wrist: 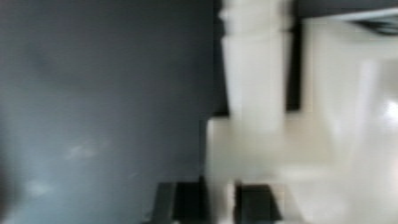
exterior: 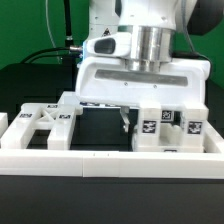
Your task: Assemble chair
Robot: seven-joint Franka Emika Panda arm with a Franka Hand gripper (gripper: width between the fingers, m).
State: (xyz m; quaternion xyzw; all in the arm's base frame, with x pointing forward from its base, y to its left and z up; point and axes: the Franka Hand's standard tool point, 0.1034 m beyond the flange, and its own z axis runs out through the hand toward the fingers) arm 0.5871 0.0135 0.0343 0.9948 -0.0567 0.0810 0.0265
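In the exterior view my gripper (exterior: 123, 120) hangs low over the dark table, between an X-braced chair frame (exterior: 45, 126) on the exterior view's left and tagged white chair blocks (exterior: 165, 126) on the exterior view's right. The wrist view is blurred. It shows a white chair part (wrist: 267, 140) with a narrow post (wrist: 249, 50) running away from my gripper (wrist: 219, 203). My dark fingertips (wrist: 178, 203) stand either side of a thin white strip of that part, and the jaws are still closing on it.
A long plain white border rail (exterior: 110, 161) runs across the front of the work area. Dark table (wrist: 89, 110) lies beside the white part. Black cables (exterior: 55, 50) hang behind the arm against a green backdrop.
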